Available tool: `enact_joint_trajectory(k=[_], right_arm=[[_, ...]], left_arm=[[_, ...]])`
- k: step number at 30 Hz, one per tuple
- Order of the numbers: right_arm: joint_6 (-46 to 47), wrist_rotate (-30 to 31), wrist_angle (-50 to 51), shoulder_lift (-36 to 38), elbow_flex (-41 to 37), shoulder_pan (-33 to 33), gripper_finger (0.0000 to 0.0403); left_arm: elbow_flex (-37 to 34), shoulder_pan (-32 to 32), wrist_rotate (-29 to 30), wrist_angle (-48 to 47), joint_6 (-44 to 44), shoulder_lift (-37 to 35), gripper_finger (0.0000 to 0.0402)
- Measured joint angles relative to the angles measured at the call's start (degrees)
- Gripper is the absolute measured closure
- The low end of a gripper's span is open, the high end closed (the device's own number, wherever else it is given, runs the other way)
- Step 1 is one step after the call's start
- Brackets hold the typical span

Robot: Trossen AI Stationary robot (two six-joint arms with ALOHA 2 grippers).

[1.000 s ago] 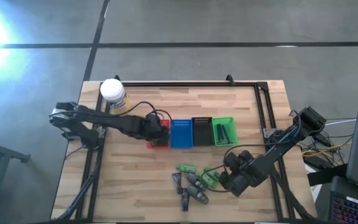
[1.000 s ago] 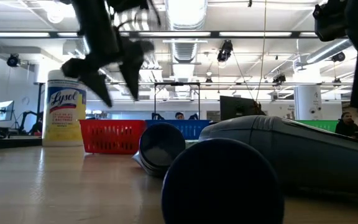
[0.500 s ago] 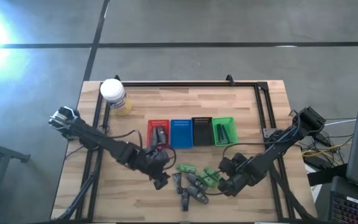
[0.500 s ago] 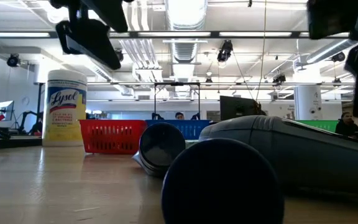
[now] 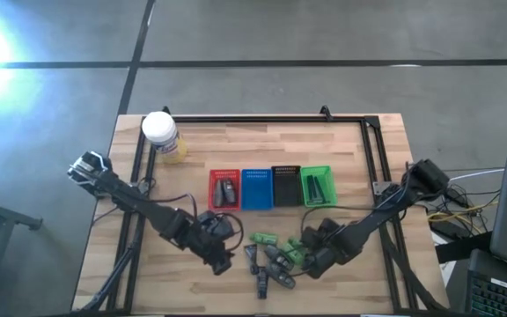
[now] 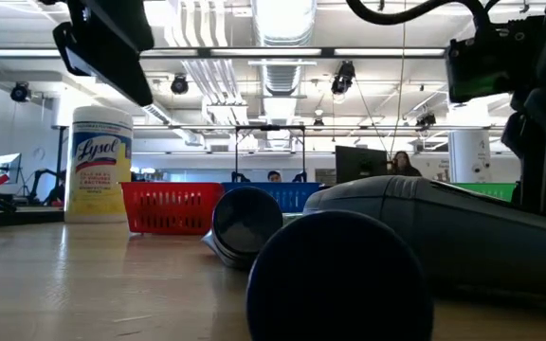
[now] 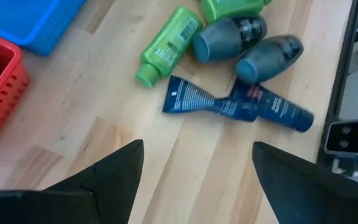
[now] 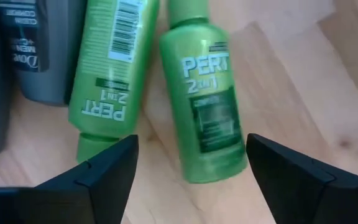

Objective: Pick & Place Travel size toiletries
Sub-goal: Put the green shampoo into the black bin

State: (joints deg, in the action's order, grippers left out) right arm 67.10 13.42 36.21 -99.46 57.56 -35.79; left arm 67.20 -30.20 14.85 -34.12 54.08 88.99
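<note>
Fingers of our right gripper [image 8: 188, 180] stand wide, straddling a green bottle [image 8: 207, 115] lying flat on the surface [image 5: 192, 282] in the front pile; our left gripper [image 7: 194, 180] is spread too, near a dark blue tube [image 7: 235, 106]. We judge the bottle light, stiff, slick and prone to roll. Best pinched across the mid-body, over the label.

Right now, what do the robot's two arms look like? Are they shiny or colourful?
Not colourful. Both arms are dark, nearly black, built from jointed segments. The left arm has a pale grey block at its base end and thin black cables looping beside it. The right arm looks the same, with cables trailing off near its base. Each ends in two flat, dark, wedge-shaped fingers, matt rather than shiny.
</note>
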Motion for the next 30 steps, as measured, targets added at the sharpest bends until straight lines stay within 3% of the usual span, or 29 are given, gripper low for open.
enact_joint_trajectory(k=[8, 15, 22, 26, 30], right_arm=[[-5.3, -0.1, -2.8, -4.2, 0.1, 1.8, 0.0134], [-6.8, -1.1, -2.3, -3.2, 0.0, 3.9, 0.0209], [-3.8, 0.2, -1.3, 4.3, 0.0, 4.2, 0.0285], [2.2, 2.6, -0.9, 10.4, 0.1, 6.3, 0.0284], [9.6, 5.0, -0.5, 14.4, 0.0, 13.6, 0.0274]], left_arm=[[0.0, 0.0, -0.1, -2.4, -3.5, -0.3, 0.0097], [-2.8, -0.4, -1.9, -3.3, -3.0, -2.4, 0.0102], [-11.2, -1.2, 2.4, -1.8, 3.5, -9.5, 0.012], [-16.7, -1.2, 6.2, 2.3, 7.9, -15.2, 0.0122], [-21.9, -1.0, 9.3, 9.3, 8.4, -20.1, 0.0123]])
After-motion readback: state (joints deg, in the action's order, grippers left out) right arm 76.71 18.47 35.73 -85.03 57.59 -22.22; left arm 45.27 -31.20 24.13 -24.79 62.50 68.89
